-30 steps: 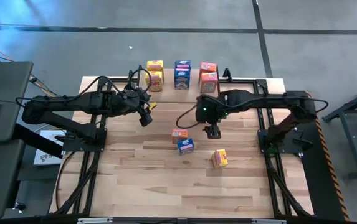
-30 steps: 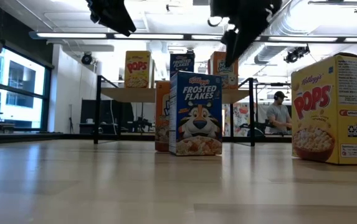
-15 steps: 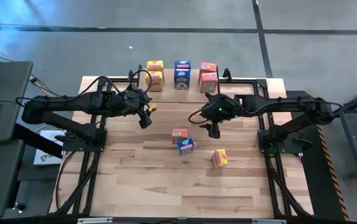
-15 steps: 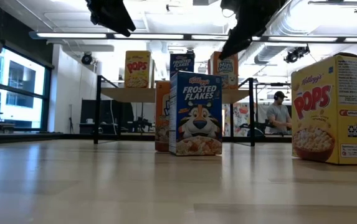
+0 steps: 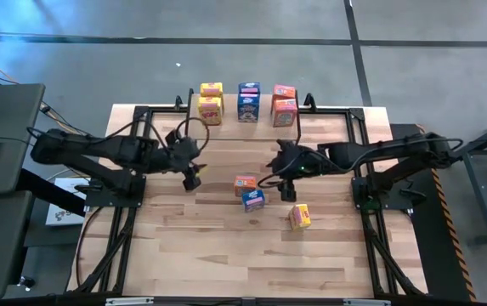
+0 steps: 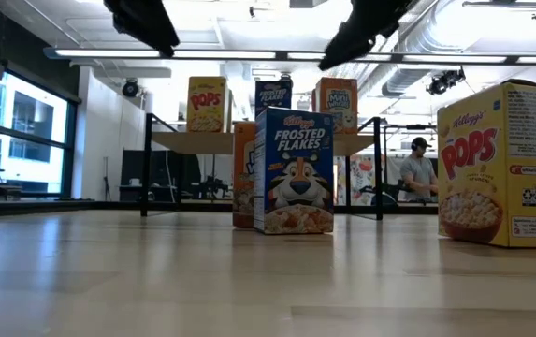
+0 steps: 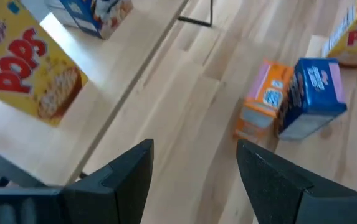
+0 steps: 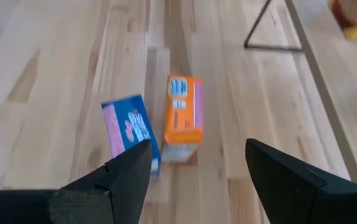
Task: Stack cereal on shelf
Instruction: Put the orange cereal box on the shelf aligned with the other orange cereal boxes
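A: Table (image 5: 226,246), far edge: shelf (image 5: 226,116) carries six cereal boxes. Three loose mid-table: orange box (image 5: 245,184) and blue box (image 5: 253,200) touching, yellow box (image 5: 300,216) nearer the front, apart.

B: Which arm's closer?

A: Right end effector (image 5: 279,164), fingers spread, empty, hangs just beside the orange box, on its right-arm side. That box stands upright, long axis vertical.

B: Left?

A: Left end effector (image 5: 192,174), also spread and empty, farther off. The blue neighbour crowds the grasp, I'd judge.
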